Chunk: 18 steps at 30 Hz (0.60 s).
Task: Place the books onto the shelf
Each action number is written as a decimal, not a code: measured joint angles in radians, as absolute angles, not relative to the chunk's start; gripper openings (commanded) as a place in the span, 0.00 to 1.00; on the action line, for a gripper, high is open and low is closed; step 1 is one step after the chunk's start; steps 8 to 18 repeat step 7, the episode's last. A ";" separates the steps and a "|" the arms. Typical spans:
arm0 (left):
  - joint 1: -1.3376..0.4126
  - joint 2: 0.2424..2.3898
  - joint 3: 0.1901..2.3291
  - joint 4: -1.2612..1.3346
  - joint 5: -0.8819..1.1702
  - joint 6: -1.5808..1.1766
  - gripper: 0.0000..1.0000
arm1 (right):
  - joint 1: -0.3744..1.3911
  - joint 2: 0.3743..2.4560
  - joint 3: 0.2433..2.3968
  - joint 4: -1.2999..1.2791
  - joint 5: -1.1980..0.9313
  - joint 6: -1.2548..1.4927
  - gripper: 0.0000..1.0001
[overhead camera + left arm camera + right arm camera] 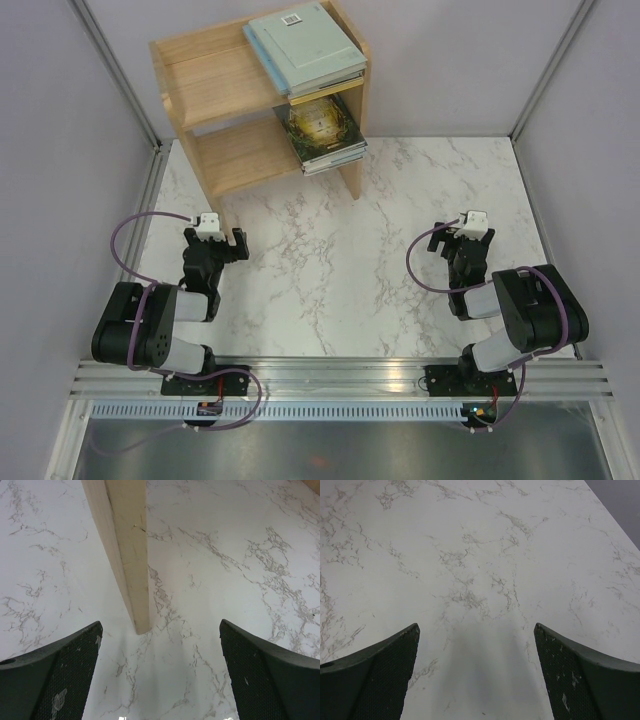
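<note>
both arms rest folded near their bases, left tool (214,240) and right tool (462,239) released, empty.

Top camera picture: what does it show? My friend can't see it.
Books are stacked on both tiers of a small wooden shelf at the back of a marble table. The black left arm and right arm sit at the near edge, jaws open and empty.

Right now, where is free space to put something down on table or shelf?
Free: the marble table between the shelf, the left gripper and the right gripper; also the left half of both tiers. Crowded: each tier's right half, under stacked books.
</note>
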State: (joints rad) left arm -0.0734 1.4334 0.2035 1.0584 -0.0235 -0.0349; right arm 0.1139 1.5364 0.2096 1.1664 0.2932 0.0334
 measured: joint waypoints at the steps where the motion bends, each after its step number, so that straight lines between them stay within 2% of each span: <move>1: -0.073 1.433 0.204 1.058 -0.023 -0.035 1.00 | 0.114 1.536 0.210 1.166 0.293 0.033 0.98; 18: -0.073 1.433 0.204 1.058 -0.023 -0.035 1.00 | 0.107 1.536 0.216 1.166 0.282 0.038 0.98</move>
